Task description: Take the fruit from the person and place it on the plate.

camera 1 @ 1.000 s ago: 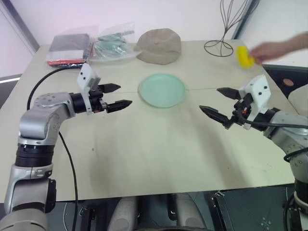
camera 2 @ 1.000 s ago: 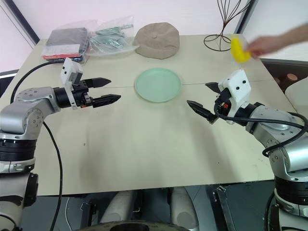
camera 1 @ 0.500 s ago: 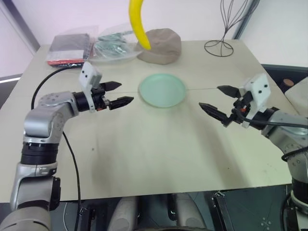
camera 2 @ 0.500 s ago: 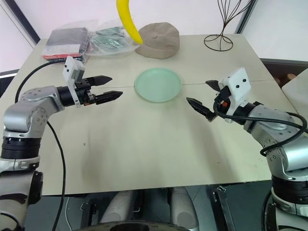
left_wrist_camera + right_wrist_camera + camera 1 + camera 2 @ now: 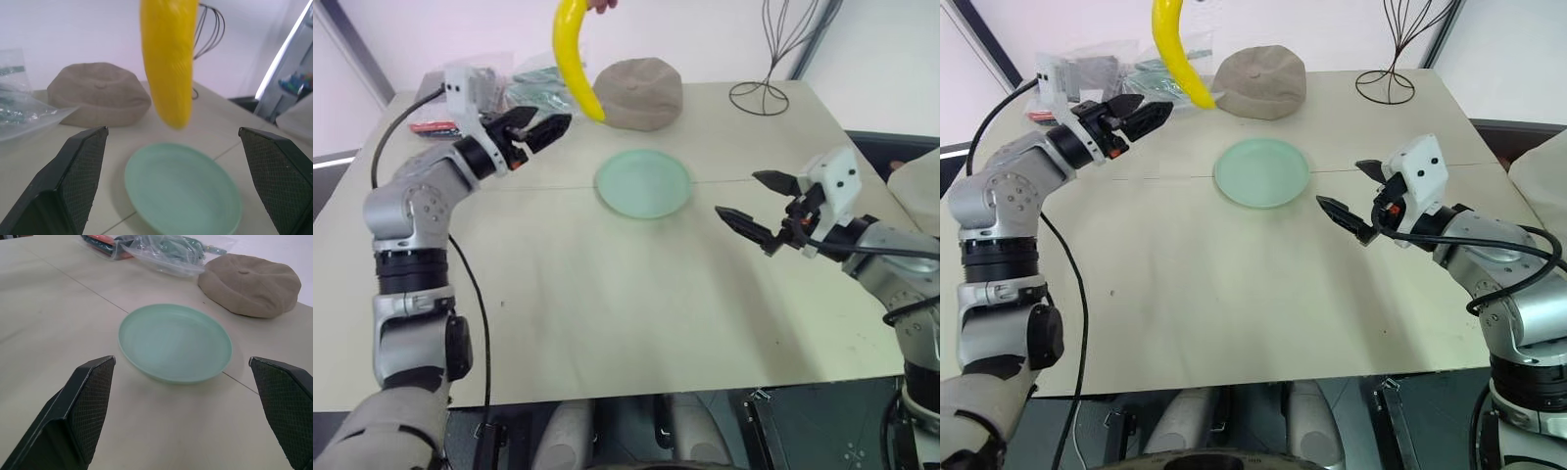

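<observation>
Presently the fruit hangs upright above the far half of the tabletop, held from its top end by the person, of whom I see little more than fingertips at the upper edge of the head views; its lower tip points down and sits clear of the surface, between the plastic bags and the brownish cap.

The left gripper is raised beside the lower tip with its jaws spread wide and nothing between them; in the left wrist view the banana hangs between the two fingers but beyond them, not yet enclosed.

The right gripper hovers over the tabletop's right side, jaws parted and holding nothing, well apart from the fruit.

The plate lies bare at the tabletop's centre, just below and nearer than the fruit.

My judgement: the step in hand is the take; I would advance the left gripper until the lower third of the banana sits squarely between the pads, then close across its width rather than on the tip, which could slip; I would wait for a firm hold before drawing away, since the person's grip must release first; the plate is near, so the carry should be brief.
</observation>
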`<state>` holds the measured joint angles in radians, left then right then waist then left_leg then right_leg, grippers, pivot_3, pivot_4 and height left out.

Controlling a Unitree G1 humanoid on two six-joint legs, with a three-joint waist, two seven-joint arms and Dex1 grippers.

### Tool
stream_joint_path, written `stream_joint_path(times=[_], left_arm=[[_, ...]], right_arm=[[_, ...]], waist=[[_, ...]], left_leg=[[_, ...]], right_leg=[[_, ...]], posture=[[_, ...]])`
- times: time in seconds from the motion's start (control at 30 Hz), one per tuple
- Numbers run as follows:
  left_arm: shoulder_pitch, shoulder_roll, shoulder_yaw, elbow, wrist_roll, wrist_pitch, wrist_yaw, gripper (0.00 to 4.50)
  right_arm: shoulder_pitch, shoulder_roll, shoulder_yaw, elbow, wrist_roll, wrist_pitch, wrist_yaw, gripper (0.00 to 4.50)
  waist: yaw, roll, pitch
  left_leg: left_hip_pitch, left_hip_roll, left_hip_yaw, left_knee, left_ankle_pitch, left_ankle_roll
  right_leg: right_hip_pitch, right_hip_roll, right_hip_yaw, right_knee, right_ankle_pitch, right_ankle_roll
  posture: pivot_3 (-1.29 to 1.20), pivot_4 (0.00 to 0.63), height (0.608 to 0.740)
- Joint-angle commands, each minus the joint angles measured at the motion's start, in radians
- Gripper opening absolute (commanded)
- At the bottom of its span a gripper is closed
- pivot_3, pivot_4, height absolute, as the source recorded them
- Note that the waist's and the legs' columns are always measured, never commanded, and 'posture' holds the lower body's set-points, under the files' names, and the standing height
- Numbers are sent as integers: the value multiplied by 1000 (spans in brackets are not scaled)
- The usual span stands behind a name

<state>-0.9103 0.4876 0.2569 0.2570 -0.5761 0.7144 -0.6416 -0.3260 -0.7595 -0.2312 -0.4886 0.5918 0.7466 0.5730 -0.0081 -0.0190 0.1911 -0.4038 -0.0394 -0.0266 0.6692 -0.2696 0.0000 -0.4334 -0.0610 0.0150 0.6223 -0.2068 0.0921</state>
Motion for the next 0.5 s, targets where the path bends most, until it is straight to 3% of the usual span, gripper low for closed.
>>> stream_joint_path(times=[0.03,0.5], left_arm=[[-62,-17,19,18,-18,-31,-1,4458],[-191,-67,-28,276,65,-205,-71,4458]], right_arm=[[-20,4,-12,-32,0,-24,-4,4500],[0,2,-31,-51,3,-23,-23,4500]], waist=[[0,0,0],[-1,0,0]], left_leg=[[0,0,0,0,0,0],[0,0,0,0,0,0]], right_leg=[[0,0,0,0,0,0],[0,0,0,0,0,0]], posture=[[0,150,740],[0,150,740]])
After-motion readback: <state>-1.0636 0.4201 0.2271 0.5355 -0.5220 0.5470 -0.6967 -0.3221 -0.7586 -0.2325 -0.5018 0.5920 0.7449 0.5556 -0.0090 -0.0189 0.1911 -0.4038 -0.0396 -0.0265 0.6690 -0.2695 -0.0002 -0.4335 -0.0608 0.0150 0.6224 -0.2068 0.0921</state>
